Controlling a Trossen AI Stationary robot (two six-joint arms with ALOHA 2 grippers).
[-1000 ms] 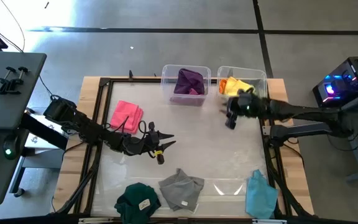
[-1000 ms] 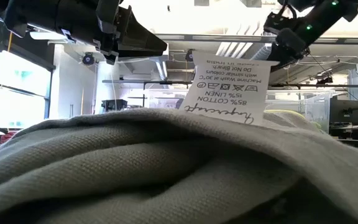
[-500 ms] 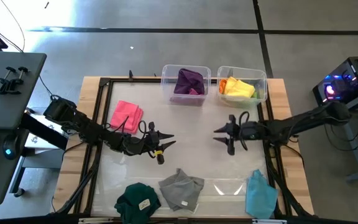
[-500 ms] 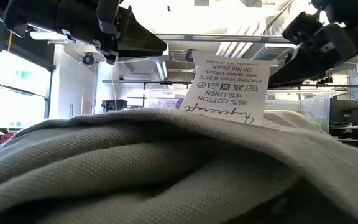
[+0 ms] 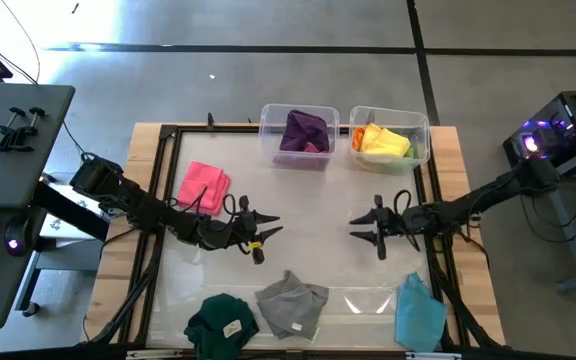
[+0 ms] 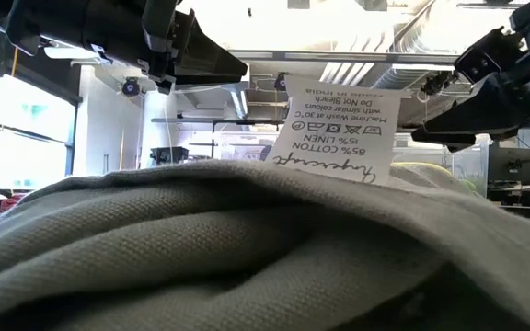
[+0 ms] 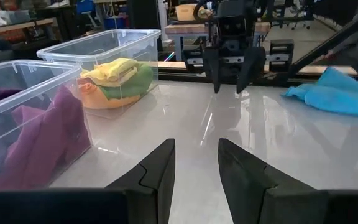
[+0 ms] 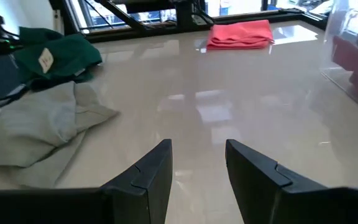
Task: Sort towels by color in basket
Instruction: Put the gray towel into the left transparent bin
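Note:
Both grippers hover open and empty above the table's middle, tips facing each other: my left gripper (image 5: 273, 225) (image 7: 196, 163) and my right gripper (image 5: 355, 229) (image 8: 197, 160). Loose on the table lie a pink towel (image 5: 204, 185) (image 8: 241, 32) at the far left, and a dark green towel (image 5: 221, 318) (image 8: 58, 53), a grey towel (image 5: 293, 303) (image 8: 36, 130) (image 6: 247, 248) and a light blue towel (image 5: 418, 310) (image 7: 340, 93) along the near edge. A purple towel (image 5: 304, 130) (image 7: 30, 137) fills one clear bin. Yellow, orange and light green towels (image 5: 383, 140) (image 7: 114, 78) fill the other.
Two clear plastic bins (image 5: 268, 115) (image 5: 423, 125) stand side by side at the table's far edge. A dark frame (image 5: 163, 180) rims the tabletop. The grey towel with its white care label (image 6: 339, 129) fills the low view. Bare tabletop (image 5: 313, 260) lies between the grippers.
My right gripper has moved from beside the yellow-towel bin toward the table's near edge and come lower, turning until its fingers point level toward the table's left. It stays open. My left arm and the towels have kept still.

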